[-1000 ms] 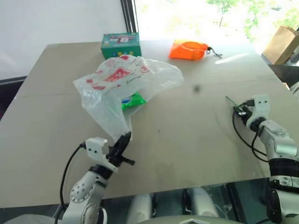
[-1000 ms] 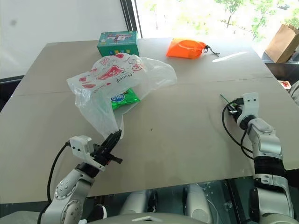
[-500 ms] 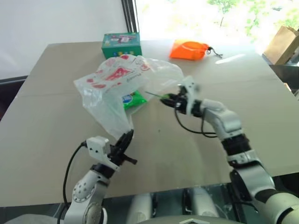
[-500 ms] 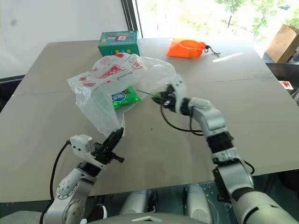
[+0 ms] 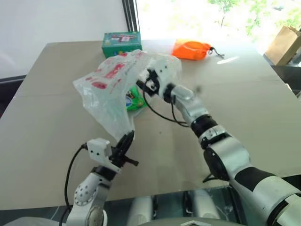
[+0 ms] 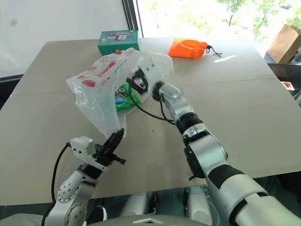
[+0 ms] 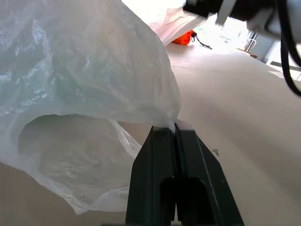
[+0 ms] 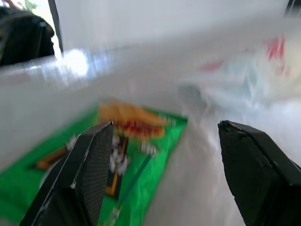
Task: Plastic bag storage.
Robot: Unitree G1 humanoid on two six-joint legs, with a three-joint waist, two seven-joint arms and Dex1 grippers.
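The plastic bag (image 5: 110, 87), thin and translucent white with red print, stands puffed up on the left half of the table. My left gripper (image 5: 126, 141) is shut on the bag's near corner, and the left wrist view shows the film pinched between its black fingers (image 7: 162, 160). My right gripper (image 5: 146, 84) has reached across to the bag's right-hand opening and sits against the film there. Its fingers (image 8: 89, 160) are wide open with nothing gripped between them. A shiny green snack packet (image 8: 127, 141) lies just ahead of them, under the bag (image 6: 123, 99).
A green box (image 5: 122, 44) stands at the table's far edge behind the bag. An orange drawstring pouch (image 5: 190, 50) lies to its right. A brown paper bag (image 5: 284, 44) stands off the table at the far right. The tan table (image 5: 244, 103) is bare on its right half.
My right arm has swung from the table's right side across to the bag, and its fingers have opened. The bag's top has lifted slightly. The left gripper has kept its hold.
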